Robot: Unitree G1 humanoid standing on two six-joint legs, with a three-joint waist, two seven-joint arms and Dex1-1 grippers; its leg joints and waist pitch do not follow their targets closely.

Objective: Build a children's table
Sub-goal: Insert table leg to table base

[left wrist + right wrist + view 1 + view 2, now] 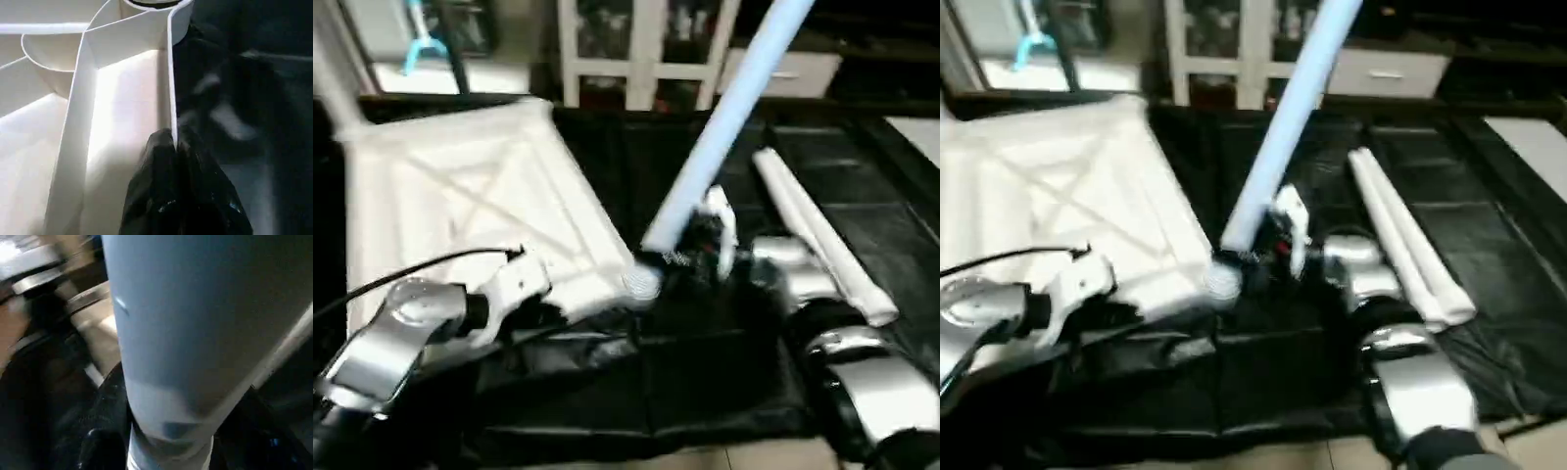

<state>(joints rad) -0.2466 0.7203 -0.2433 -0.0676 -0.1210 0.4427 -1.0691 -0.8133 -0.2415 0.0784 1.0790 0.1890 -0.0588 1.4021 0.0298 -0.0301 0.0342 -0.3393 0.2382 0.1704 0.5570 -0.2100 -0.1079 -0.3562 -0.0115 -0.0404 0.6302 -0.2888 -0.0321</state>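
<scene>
Tabletop (460, 196) upside down on black-covered table (705, 392). Left gripper (173, 147) jaws pinched shut on its rim wall. Right gripper (700, 245) jaws clamp tilted leg (724, 122), base at the 5 o'clock corner socket (641, 281), not seated. Two spare legs (822, 235) at 3 o'clock.

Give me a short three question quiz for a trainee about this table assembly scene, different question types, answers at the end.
1. True or false: the tabletop lies with its X-ribbed underside facing up.
2. Multiple choice: the right gripper is shut on which thing? A) the tabletop's rim, B) the tilted leg, C) the loose legs on the black cloth.
3. Fill in: the left gripper is pinching the tabletop's thin ______.

Key
1. True.
2. B. The held leg's lower end is at the near corner socket; the pictures do not show whether it is seated.
3. Rim, beside the corner socket.
</scene>
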